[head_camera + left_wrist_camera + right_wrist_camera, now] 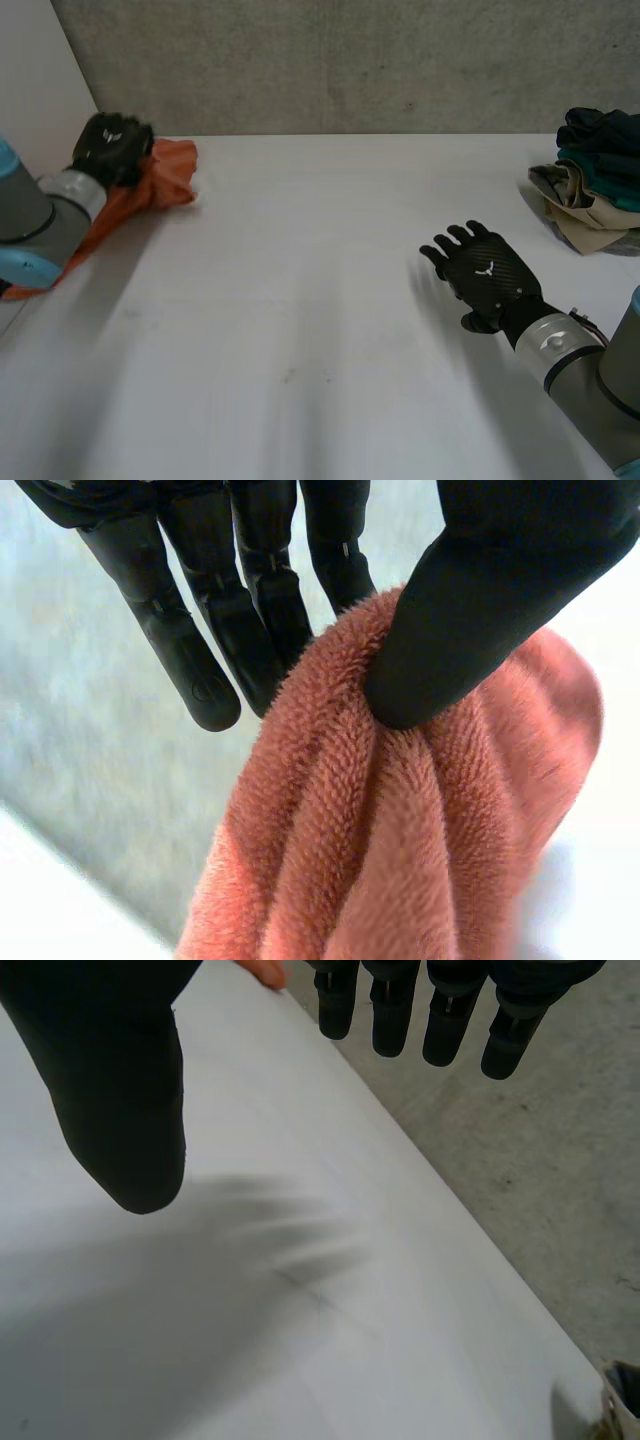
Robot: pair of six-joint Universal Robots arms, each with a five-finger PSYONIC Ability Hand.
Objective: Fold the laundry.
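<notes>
Pinched as a gathered bunch between thumb and fingers of the left hand [110,145]: orange towel [165,175], at the far left corner of the white surface [300,300], the rest trailing beside that arm toward the near edge. Looks fleecy, soft and light. Probably limp, prone to sag and crumple, not slippery, nothing fragile. Better taken by a corner or hem than by a bunch, so as to spread flat. Right hand [480,270]: fingers straight and spread, holding nothing, over bare surface toward the right. Plenty of free room in the middle for laying out. Heap of dark and beige clothes [595,185] at the far right edge; grey wall [350,60] behind.
</notes>
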